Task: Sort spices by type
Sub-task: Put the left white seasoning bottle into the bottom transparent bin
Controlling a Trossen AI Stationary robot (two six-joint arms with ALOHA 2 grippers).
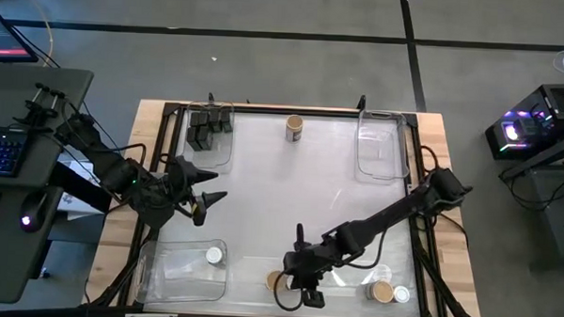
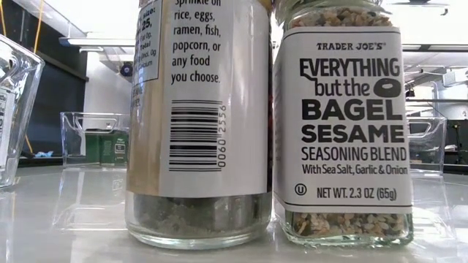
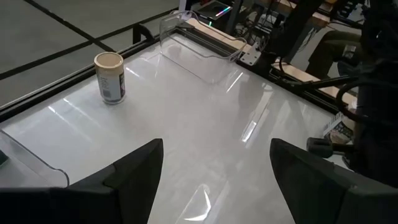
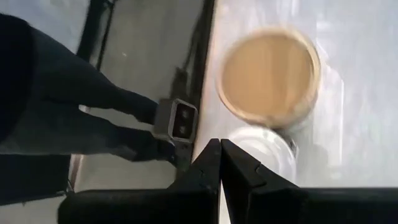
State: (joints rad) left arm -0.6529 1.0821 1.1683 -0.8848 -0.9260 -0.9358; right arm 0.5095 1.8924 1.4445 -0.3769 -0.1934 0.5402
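The right end effector [image 1: 299, 296], fingers pressed together and empty, hovers beside two jars [image 1: 279, 280] at the desk's near edge. Glass, rigid, slick, probably breakable: grip the body below the cap. The left end effector [image 1: 209, 186] waits wide.

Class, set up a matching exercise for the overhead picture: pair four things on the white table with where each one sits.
Things:
1. black boxy spice containers
2. lone tan-topped round jar
3. white-topped round jar
4. right hand

Places:
A. standing alone by the far edge, mid-table
B. inside the near left clear plastic bin
C. inside the far left clear plastic bin
D. over the near edge, beside a tan-topped jar

Pairs: 1-C, 2-A, 3-B, 4-D
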